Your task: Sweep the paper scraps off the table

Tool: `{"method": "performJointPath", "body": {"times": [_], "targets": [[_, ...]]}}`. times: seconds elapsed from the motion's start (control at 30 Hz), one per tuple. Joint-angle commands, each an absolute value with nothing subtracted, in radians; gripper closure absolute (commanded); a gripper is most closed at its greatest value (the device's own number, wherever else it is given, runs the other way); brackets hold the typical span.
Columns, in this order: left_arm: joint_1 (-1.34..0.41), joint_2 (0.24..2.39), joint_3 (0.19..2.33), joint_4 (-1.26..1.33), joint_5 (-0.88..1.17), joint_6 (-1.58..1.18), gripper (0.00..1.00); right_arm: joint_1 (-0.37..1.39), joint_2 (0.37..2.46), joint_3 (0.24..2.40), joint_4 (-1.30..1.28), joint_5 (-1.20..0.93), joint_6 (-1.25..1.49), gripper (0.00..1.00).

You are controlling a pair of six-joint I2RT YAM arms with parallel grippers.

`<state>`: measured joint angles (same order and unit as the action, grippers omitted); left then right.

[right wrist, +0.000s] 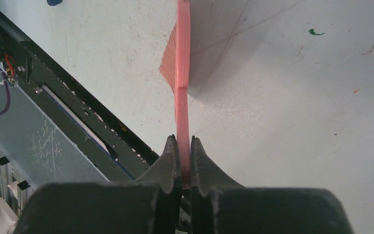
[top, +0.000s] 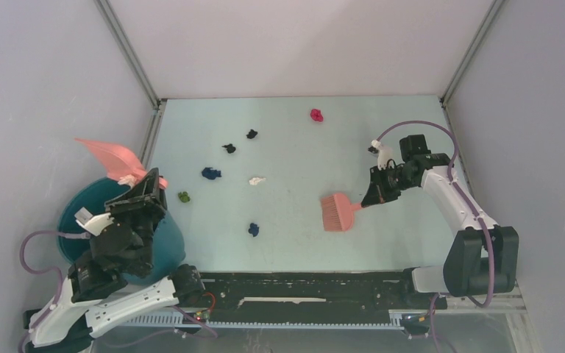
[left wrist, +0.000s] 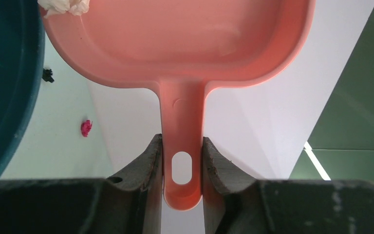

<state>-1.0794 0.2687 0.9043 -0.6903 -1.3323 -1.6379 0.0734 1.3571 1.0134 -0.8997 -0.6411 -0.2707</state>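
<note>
- The left gripper point(left wrist: 182, 163) is clamped on the handle of the dustpan point(left wrist: 185, 44), with a finger pressed to each side of it at the hanging hole.
- The pan is held up in the air and tilted, above the teal bucket point(top: 163, 246) at the near left corner of the table point(top: 301, 250). The left arm hides part of the bucket.
- A white wad point(left wrist: 63, 6) sits at one corner of the pan's rim.
- The right gripper point(right wrist: 184, 163) is closed tight on the thin handle of the brush point(right wrist: 181, 58).
- The brush head is low over the table, right of centre, with the bristles facing the bucket side. I cannot tell whether they touch the surface.
- Seven scraps point(top: 257, 181) lie loose on the table, all to the left of the brush and well apart from each other.
- The magenta scrap point(top: 316, 115) lies farthest back, near the rear wall point(top: 301, 44).
- Two black scraps point(top: 251, 134) lie to its left, and further left and nearer is a dark blue scrap point(top: 210, 173).
- The green scrap point(top: 184, 197) lies closest to the bucket.
- A white scrap lies mid-table, and a second blue scrap point(top: 254, 229) lies toward the near edge. These two are the closest to the brush, with bare table between.
- All the scraps lie between the brush and the bucket side.
- A black rail point(right wrist: 78, 112) runs along the near edge, close beside the brush head in the right wrist view.
- A small green mark point(right wrist: 314, 32) shows on the table surface.
</note>
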Motion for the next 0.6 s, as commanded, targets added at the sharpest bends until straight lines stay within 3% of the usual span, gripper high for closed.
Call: {"method": "performJointPath", "body": {"times": [0.0,0.17,0.57], "targets": [[-1.076,0.291,0.923,-0.620,-1.342,-1.622,1.00,0.070,1.358,1.001,-0.896,-0.629,-0.278,1.00],[-1.075,0.317,0.929,-0.618,-1.358,-1.559,1.00,0.064,1.358,0.999,-0.893,-0.633,-0.278,1.00],[-1.075,0.590,1.024,-0.420,-1.318,-0.890,1.00,0.059,1.355,0.997,-0.889,-0.624,-0.268,1.00]]}}
